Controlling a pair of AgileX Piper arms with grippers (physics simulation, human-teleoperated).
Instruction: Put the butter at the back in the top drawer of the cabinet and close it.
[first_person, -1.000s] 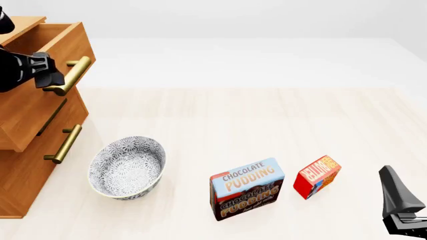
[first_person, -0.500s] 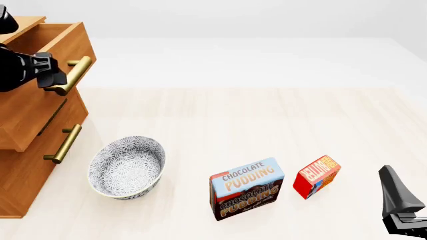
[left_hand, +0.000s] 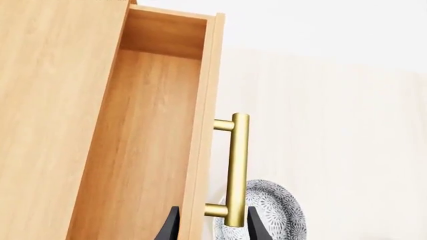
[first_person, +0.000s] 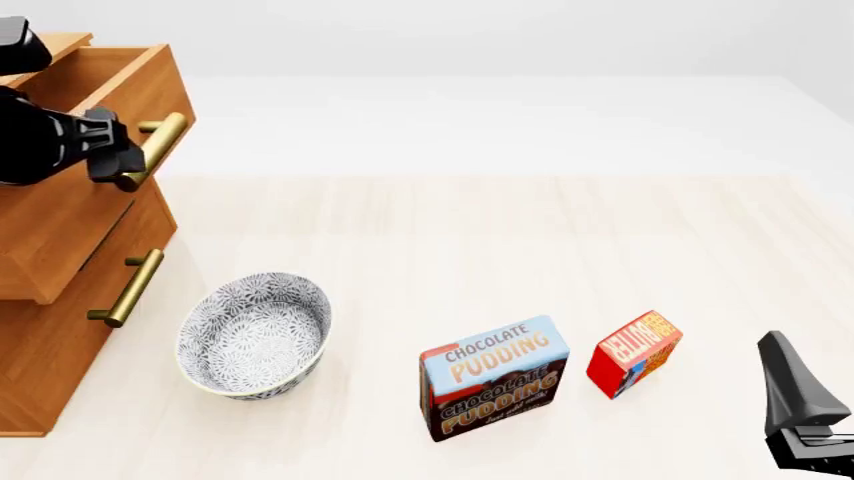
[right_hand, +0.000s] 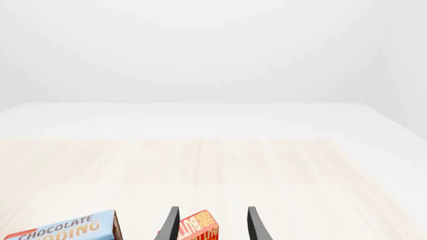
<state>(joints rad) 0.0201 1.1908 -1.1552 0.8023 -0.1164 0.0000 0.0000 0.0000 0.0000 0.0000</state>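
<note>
Right wrist view: butter (right_hand: 197, 227) lies between spread right fingers (right_hand: 169, 225), untouched.

I see the butter (first_person: 635, 353), a small red box with orange lettering, standing tilted at lower right of the front view. At far left, the brown wooden cabinet (first_person: 54, 330) has its top drawer (first_person: 80, 215) pulled open, brass handle forward.

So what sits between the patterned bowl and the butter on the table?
In the front view, the Chocolate Pudding box stands between the bowl and the butter, much nearer the butter; otherwise only bare tabletop.
</note>
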